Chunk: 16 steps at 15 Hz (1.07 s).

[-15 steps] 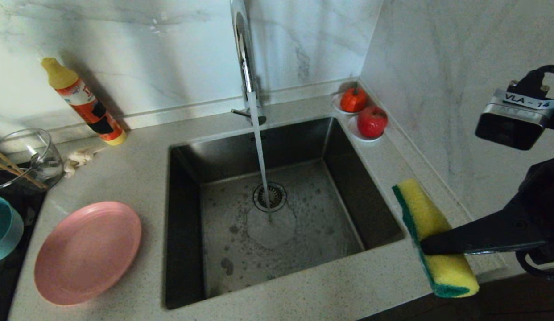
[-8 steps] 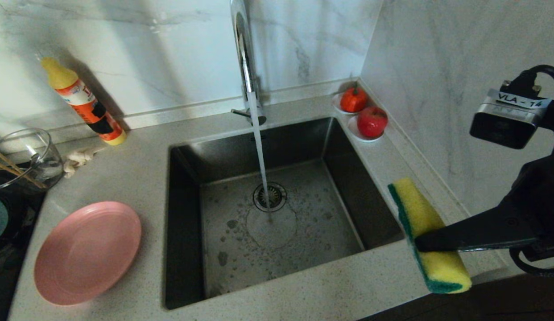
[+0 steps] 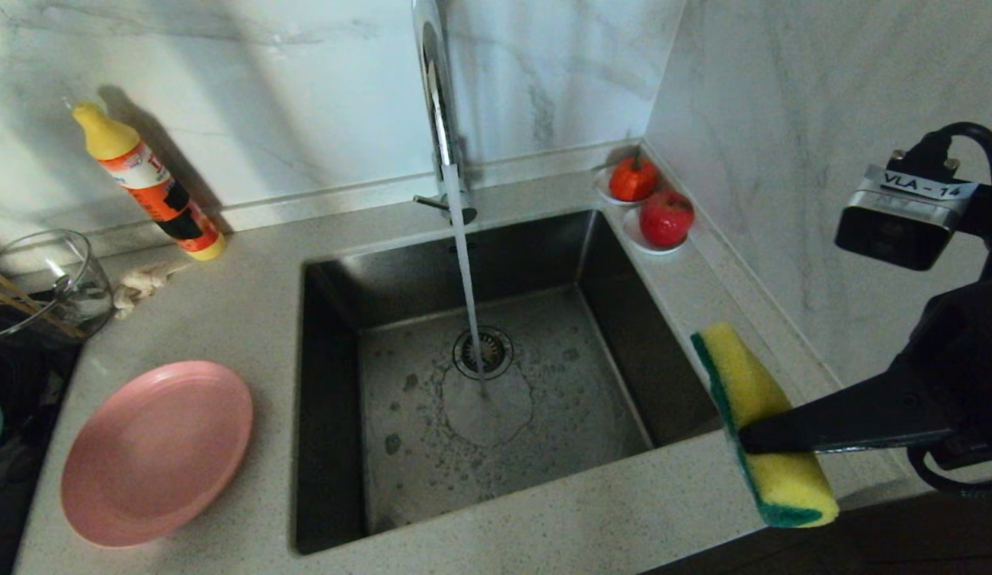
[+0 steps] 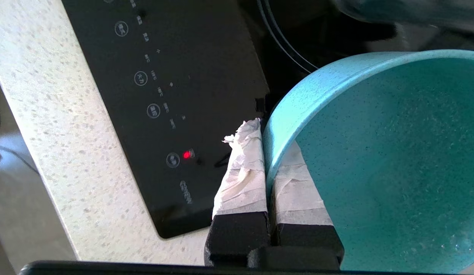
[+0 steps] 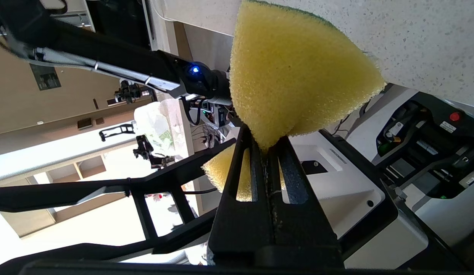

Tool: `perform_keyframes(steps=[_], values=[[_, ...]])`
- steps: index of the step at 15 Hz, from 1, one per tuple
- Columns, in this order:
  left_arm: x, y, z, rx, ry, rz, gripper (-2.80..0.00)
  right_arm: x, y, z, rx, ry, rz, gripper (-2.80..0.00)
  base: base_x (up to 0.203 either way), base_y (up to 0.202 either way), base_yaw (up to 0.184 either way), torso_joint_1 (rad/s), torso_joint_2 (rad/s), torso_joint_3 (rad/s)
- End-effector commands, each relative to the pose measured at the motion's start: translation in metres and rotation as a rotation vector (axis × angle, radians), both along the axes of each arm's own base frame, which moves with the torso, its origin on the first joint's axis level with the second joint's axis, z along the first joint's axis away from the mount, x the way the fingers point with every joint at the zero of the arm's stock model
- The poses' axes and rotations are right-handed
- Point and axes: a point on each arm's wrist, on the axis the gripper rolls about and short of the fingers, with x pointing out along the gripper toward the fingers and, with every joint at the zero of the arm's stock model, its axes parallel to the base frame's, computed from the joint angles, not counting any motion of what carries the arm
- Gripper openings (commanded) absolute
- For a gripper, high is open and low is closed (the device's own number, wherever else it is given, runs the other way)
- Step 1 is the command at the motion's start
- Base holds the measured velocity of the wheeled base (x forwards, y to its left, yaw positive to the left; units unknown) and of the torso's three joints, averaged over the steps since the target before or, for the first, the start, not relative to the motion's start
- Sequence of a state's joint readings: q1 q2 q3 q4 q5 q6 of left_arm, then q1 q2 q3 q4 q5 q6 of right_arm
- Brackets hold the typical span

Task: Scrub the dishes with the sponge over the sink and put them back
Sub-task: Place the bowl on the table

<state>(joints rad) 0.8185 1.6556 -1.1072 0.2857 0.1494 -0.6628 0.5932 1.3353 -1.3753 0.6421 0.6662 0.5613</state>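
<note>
Both grippers are clamping: right gripper point(image 3: 751, 438) squeezing the yellow sponge point(image 3: 763, 427) (green edge) beside the sink point(image 3: 336, 399); left gripper point(image 4: 269, 152) pinching the speckled teal bowl point(image 4: 374, 160) rim over the cooktop point(image 4: 164, 95).

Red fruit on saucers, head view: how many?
2. Both sit on small white saucers on the speckled countertop at the far right corner of the dark steel sink: one red fruit against the back wall, the other just in front. None seems hidden.

A home kitchen: a deep dark steel sink point(image 3: 496, 383) under a running chrome tap point(image 3: 436, 104), speckled stone counter point(image 3: 224, 311), marble-look wall panels point(image 3: 264, 96), black glass induction hob point(image 4: 176, 114).
</note>
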Motion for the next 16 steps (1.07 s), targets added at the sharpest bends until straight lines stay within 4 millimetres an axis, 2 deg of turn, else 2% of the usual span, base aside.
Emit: perform_keyframes(steps=[1,5,10,16], values=[[0.006,0.014,-0.014,-0.044,0.017,0.023,-2.8,-0.001,0.0,0.0,0.002,0.005,0.002,-2.8,0.0,0.0,0.0,0.0,0.0,0.0],[0.015,0.022,-0.012,-0.097,-0.065,-0.003,-2.8,0.001,0.001,0.0,0.0,0.009,0.002,-2.8,0.0,0.0,0.0,0.0,0.0,0.0],[0.027,0.05,-0.033,-0.164,-0.073,0.011,-2.8,0.001,0.0,-0.001,-0.002,0.009,0.0,-2.8,0.0,0.0,0.0,0.0,0.0,0.0],[0.039,0.062,-0.033,-0.172,-0.145,-0.045,-2.8,0.006,0.003,-0.004,-0.009,0.021,-0.004,-2.8,0.0,0.0,0.0,0.0,0.0,0.0]])
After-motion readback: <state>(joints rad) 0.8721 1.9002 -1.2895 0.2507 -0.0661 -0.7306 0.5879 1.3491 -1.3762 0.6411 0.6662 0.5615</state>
